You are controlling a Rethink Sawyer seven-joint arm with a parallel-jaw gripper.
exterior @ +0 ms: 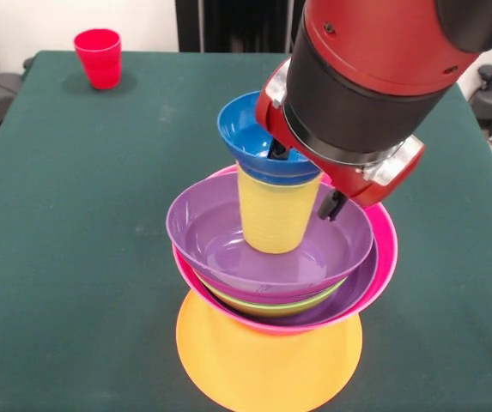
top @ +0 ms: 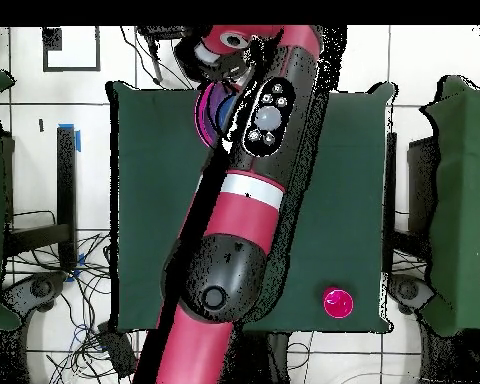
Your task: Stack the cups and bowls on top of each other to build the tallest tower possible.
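The tower stands near the table's front in the front view. Its base is an upturned orange bowl (exterior: 267, 356). On it sits a pink bowl (exterior: 383, 257) holding a lime green bowl (exterior: 271, 306) and two purple bowls (exterior: 220, 232). A yellow cup (exterior: 273, 215) stands in the top purple bowl, and a small blue bowl (exterior: 244, 129) rests tilted on the cup. My gripper (exterior: 304, 178) is open. One finger (exterior: 277, 152) is inside the blue bowl and the other (exterior: 331, 204) is outside its right rim. A red cup (exterior: 98, 57) stands alone at the far left corner. In the overhead view the arm hides most of the tower (top: 212, 115). The red cup also shows there (top: 336, 302).
The green table (exterior: 57, 215) stretches wide around the tower. My arm's red and black wrist (exterior: 357, 77) hangs over the tower's right side. Cables and chair parts lie beyond the table's edges.
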